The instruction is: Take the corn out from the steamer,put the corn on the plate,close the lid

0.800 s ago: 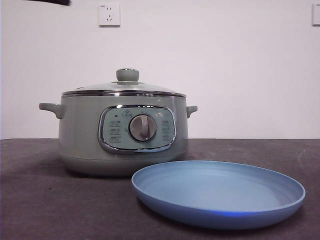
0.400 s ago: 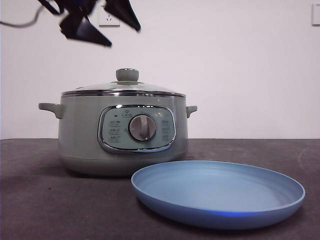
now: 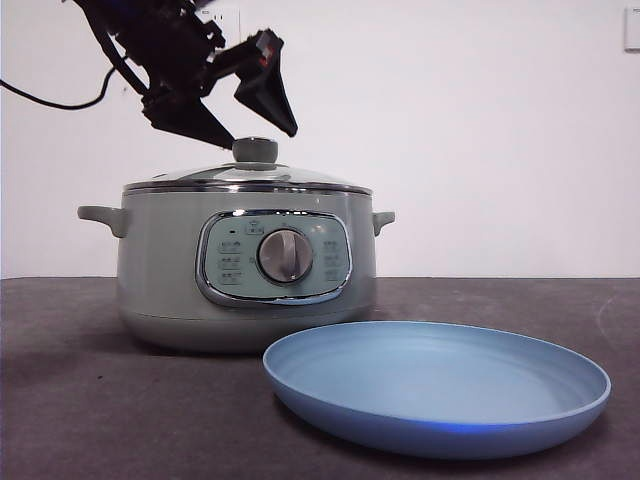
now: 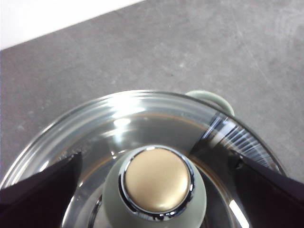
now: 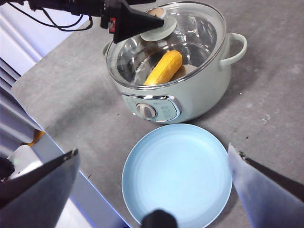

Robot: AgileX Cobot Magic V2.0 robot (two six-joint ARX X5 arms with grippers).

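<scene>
Straddling the lid's (image 3: 248, 176) knob, the wide-open, empty left pincer (image 3: 250, 135) hides part of the glass over the corn (image 5: 164, 68)

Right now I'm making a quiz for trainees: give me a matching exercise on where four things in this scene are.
Things:
1. corn
2. lid
3. plate
4. left gripper

Places:
A. open just above the knob
B. bare, on the table in front of the steamer
C. inside the steamer, under glass
D. closed on the steamer

Pairs: 1-C, 2-D, 3-B, 4-A
</scene>
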